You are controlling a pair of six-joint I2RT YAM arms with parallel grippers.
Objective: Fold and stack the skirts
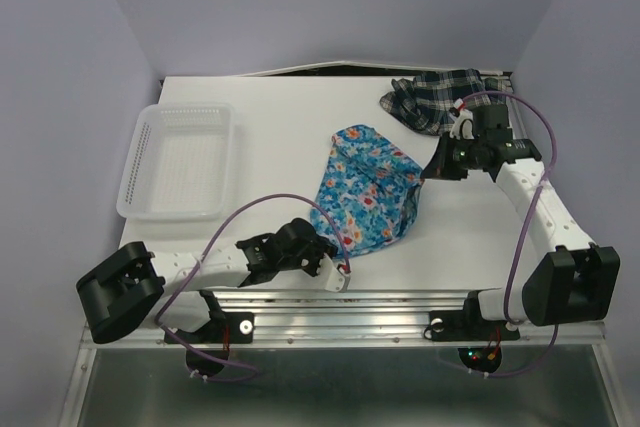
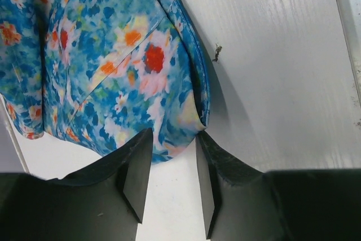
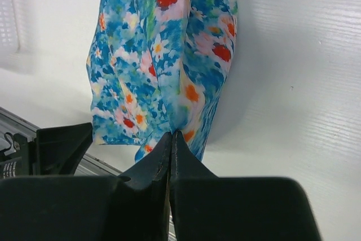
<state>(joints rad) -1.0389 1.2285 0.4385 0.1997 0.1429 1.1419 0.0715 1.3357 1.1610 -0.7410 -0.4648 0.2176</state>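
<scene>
The blue floral skirt (image 1: 365,187) lies partly lifted in the middle of the table. My right gripper (image 1: 432,169) is shut on its right edge and holds that edge up; in the right wrist view the cloth (image 3: 163,55) hangs from the closed gripper (image 3: 171,135). My left gripper (image 1: 326,247) is open at the skirt's near left corner. In the left wrist view the hem (image 2: 113,55) reaches just between the tips of the gripper (image 2: 174,139), jaws apart. The dark plaid skirt (image 1: 435,97) lies crumpled at the far right corner.
A white lattice basket (image 1: 180,157) stands at the left side of the table and shows at the edge of the right wrist view (image 3: 5,15). Grey walls close the table on three sides. A metal rail (image 1: 340,302) runs along the near edge.
</scene>
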